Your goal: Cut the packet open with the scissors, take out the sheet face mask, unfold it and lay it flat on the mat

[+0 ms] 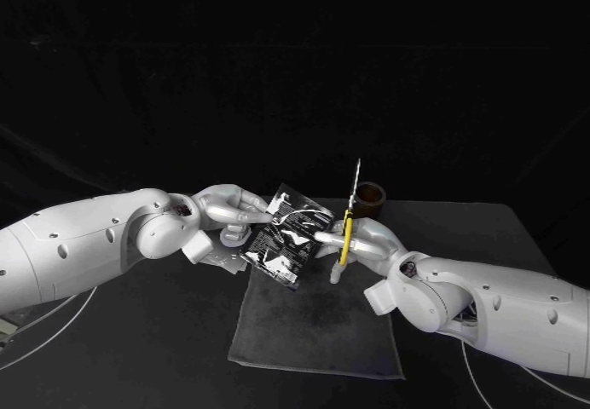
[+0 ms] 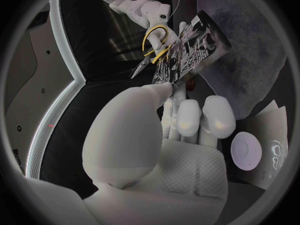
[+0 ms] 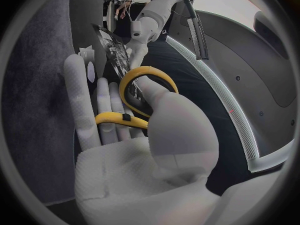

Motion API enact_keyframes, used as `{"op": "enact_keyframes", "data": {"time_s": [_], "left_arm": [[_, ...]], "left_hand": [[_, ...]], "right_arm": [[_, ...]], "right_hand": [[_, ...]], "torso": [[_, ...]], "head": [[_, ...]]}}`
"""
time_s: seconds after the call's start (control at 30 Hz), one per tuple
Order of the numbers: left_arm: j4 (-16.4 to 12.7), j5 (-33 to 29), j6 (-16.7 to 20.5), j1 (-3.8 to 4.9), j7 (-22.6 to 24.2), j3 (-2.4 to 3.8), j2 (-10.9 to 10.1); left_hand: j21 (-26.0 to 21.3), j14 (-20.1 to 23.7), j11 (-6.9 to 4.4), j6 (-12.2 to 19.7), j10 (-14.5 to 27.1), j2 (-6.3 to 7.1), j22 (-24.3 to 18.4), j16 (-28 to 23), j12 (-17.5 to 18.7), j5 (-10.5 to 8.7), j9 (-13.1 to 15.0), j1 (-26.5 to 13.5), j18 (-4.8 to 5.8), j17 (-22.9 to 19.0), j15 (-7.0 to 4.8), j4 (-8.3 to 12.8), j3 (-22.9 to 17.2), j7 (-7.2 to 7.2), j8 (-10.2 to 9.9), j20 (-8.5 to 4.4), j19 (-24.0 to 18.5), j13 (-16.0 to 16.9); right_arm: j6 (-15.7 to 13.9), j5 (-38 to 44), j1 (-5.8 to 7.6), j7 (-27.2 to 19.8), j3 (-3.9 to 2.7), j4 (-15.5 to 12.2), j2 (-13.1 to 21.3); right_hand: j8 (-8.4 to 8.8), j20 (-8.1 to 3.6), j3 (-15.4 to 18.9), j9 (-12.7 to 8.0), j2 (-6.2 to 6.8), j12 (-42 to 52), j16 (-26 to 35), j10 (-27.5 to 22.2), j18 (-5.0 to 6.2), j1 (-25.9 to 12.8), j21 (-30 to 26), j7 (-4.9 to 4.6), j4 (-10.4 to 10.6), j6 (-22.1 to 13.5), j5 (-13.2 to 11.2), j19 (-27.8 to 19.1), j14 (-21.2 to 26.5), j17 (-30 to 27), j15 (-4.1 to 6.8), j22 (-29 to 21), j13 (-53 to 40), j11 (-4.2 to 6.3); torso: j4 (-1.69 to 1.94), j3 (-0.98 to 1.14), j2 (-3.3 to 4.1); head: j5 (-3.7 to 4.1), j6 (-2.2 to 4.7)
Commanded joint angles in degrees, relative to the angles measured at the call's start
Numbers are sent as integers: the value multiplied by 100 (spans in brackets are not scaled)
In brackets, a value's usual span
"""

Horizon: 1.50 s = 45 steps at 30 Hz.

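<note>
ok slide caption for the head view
The left hand holds the black packet over the mat while the right hand holds yellow-handled scissors upright beside it.

looked down from the head onto the black table [image 1: 492, 230] and mat [image 1: 320, 332], at middling range. sat at the left wrist behind the left hand [image 2: 162, 155] — very near, faced past its fingers toward the packet [image 2: 190, 50] and scissors [image 2: 150, 55]. sat likewise behind the right hand [image 3: 137, 155], faced across at the same pair — shared by all three views.
</note>
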<state>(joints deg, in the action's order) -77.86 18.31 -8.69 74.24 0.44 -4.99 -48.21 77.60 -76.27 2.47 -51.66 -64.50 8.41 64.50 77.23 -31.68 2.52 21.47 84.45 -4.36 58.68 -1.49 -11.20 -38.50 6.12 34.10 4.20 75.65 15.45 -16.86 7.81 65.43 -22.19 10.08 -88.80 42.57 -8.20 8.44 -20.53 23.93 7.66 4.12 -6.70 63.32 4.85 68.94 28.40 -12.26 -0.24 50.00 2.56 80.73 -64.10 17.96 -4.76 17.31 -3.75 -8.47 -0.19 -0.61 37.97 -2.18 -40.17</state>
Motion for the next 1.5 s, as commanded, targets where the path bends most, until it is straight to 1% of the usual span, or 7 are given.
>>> {"op": "enact_keyframes", "data": {"time_s": [0.03, 0.57, 1.17, 1.27, 1.33, 1.47, 1.5], "left_arm": [[-16, 117, -170, -4, -19, 0, 28], [-54, 288, -188, -10, -90, -13, 56], [-81, 98, 7, -10, -120, -18, 40], [-83, 60, 57, -9, -137, -24, 25], [-87, 49, 84, -9, -145, -31, 16], [-91, 39, 138, -10, -138, -55, 2], [-92, 37, 154, -10, -134, -64, -3]], "left_hand": [[15, 17, -8, 12, 23, -57, -4, 20, -23, 20, 239, -2, -85, -12, 21, 102, -128, 27, 19, -4, 35, 10], [8, 23, -8, 18, 30, -59, -17, 20, -28, 20, 247, -10, -88, -19, 22, 109, -135, 27, 21, -4, 26, 16], [-151, 172, 31, 132, 178, 14, -314, -76, 5, 20, 301, -132, -147, -259, 52, 136, -122, 69, 9, 17, -167, 24], [-776, 894, 178, 479, 536, 181, -1357, -588, 186, 21, 206, -486, -327, -1258, 196, -7, 171, 188, -237, 129, -875, -45], [-1854, 1867, 335, 754, 843, 519, -2868, -1216, 386, 16, 26, -857, -571, -2050, 366, -203, 605, 320, -541, 279, -2021, -154], [-3114, 3260, 573, 970, 1203, 691, -3528, -2231, 648, 32, -224, -1009, -508, -2613, 697, -424, 1392, 354, -850, 594, -2928, -364], [-3712, 3604, 690, 985, 1274, 520, -3888, -2630, 738, 41, -305, -892, -509, -2907, 837, -511, 1845, 313, -909, 733, -3131, -471]], "right_arm": [[132, -39, 5, -94, -11, 6, -16], [131, -41, 5, -220, -22, 28, -39], [-88, 101, 4, -113, -29, 7, -24], [-151, 101, 3, -128, -31, -2, -15], [-183, 101, 2, -141, -34, -8, -8], [-233, 100, -2, -173, -44, -29, 14], [-240, 101, -3, -181, -47, -36, 21]], "right_hand": [[-52, -10, 39, 6, -146, 35, -13, 112, 493, 17, 3, 6, 10, 119, 19, 32, -51, -9, 27, -11, -4, 17], [-313, -199, -755, 79, -963, 163, -300, 968, 562, 487, 43, 367, 17, 785, 22, 185, -663, 129, 308, -10, -17, 359], [-611, -363, -1480, 357, -818, 84, -518, 1554, 540, 304, 12, 493, -218, 936, 22, 270, -1099, 399, 464, -28, -19, 508], [-618, -366, -1495, 366, -815, 79, -520, 1564, 540, 296, 7, 496, -222, 936, 22, 268, -1104, 407, 467, -31, -19, 510], [-627, -368, -1512, 377, -812, 74, -524, 1576, 539, 287, 2, 498, -227, 937, 22, 266, -1110, 416, 469, -33, -20, 513], [-636, -371, -1531, 389, -806, 67, -526, 1588, 539, 278, -4, 501, -235, 936, 22, 265, -1115, 426, 472, -36, -20, 516], [-636, -371, -1531, 389, -806, 67, -526, 1588, 539, 278, -4, 501, -235, 936, 22, 265, -1115, 426, 472, -36, -20, 516]], "torso": [[-1, 0, 0], [0, 0, -2], [2, 0, -5], [3, 1, -4], [2, 2, -3], [2, 3, -1], [2, 2, 0]], "head": [[5, -8], [-4, -15], [-10, -23], [-18, -23], [-18, -23], [-15, -16], [-14, -15]]}}
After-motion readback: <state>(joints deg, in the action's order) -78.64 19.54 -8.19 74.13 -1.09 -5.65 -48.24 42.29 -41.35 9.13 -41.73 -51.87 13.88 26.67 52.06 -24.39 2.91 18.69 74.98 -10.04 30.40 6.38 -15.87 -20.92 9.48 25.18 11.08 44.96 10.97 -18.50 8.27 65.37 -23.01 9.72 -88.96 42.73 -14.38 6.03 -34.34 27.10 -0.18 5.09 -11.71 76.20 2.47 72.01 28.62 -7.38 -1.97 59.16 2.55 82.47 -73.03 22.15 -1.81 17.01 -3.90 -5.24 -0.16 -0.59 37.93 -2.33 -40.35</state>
